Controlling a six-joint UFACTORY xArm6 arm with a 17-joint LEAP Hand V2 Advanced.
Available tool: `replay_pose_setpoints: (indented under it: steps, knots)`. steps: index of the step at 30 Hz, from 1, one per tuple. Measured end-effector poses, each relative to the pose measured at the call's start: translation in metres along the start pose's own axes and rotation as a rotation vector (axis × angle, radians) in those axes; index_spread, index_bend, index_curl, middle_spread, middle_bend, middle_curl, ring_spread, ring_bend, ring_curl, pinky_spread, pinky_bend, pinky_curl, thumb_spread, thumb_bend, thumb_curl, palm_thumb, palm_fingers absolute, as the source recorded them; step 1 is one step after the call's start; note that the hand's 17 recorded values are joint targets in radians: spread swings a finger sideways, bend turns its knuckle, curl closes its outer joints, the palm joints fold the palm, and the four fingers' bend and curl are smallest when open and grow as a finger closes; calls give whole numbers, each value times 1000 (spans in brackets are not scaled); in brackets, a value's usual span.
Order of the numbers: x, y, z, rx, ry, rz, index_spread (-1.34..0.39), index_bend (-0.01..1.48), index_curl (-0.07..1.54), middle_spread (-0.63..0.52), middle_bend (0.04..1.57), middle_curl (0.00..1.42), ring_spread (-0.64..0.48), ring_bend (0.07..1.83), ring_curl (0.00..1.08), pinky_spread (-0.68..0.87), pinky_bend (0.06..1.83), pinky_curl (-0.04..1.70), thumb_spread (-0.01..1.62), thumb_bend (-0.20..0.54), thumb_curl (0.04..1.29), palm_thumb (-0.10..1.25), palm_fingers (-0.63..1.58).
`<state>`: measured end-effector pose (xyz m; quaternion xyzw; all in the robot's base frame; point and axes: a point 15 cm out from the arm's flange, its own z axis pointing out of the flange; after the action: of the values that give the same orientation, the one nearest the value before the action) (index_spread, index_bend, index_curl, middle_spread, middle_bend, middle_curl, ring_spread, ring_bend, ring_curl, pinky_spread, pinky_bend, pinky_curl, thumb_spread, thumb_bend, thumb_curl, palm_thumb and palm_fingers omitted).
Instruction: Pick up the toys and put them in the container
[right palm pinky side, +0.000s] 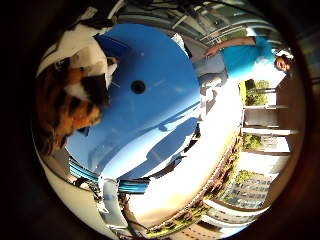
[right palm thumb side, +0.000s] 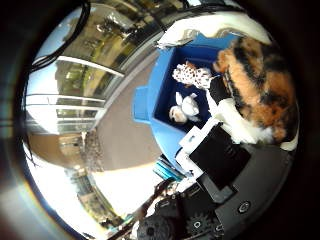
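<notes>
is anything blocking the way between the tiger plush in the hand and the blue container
Nothing visible does. The tiger plush sits close against the hand, beside the open blue container, which already holds a spotted toy and a white toy.

Palm views — seemingly close over container (right palm thumb side: 150, 95)

We can read no text, label, number or sign in either palm view. The blue container (right palm thumb side: 150, 95) and the plush toys inside it show us no lettering.
</notes>
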<state>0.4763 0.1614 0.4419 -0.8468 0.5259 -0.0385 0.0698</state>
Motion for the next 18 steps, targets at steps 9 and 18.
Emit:
replay_pose_setpoints:
  steps: [9, 18]
  knots:
    - [-56, -84, 73, 112, -14, 3, -982, 1178, -18, -298, 1173, 1249, -132, 1500, 880, 128, 1634, 820, 1065, -27, 862, 958, 805]
    - [-72, -81, 152, -21, -21, 33, -763, 1215, 14, -246, 1031, 1098, -18, 1307, 744, 217, 1436, 753, 1098, -48, 760, 779, 768]
